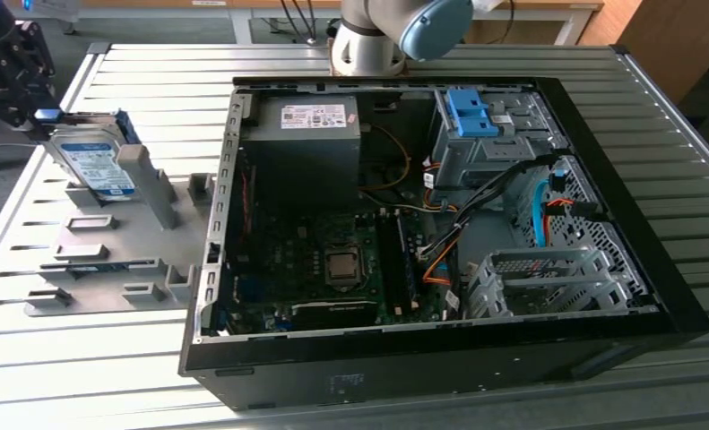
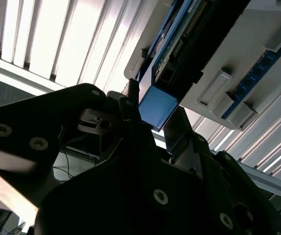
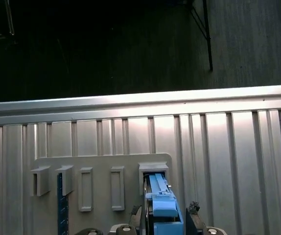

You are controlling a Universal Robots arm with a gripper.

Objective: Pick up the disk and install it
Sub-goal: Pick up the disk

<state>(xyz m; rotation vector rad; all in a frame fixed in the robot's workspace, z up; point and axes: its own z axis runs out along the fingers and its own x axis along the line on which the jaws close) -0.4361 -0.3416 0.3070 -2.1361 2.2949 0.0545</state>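
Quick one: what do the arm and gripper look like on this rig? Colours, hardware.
The arm has a pale grey, rounded joint housing with a light blue end cap. In the second wrist view the gripper is matte black and angular, its plates fixed with silver screw heads.

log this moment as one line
stage: pick | gripper at blue rail of disk | disk upright in grey rack | computer case open

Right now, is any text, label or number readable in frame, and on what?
No text is readable.
Label on the disk: print too small.
White sticker on the grey power supply: too small.
Faint mark on the case outer wall: blurred.
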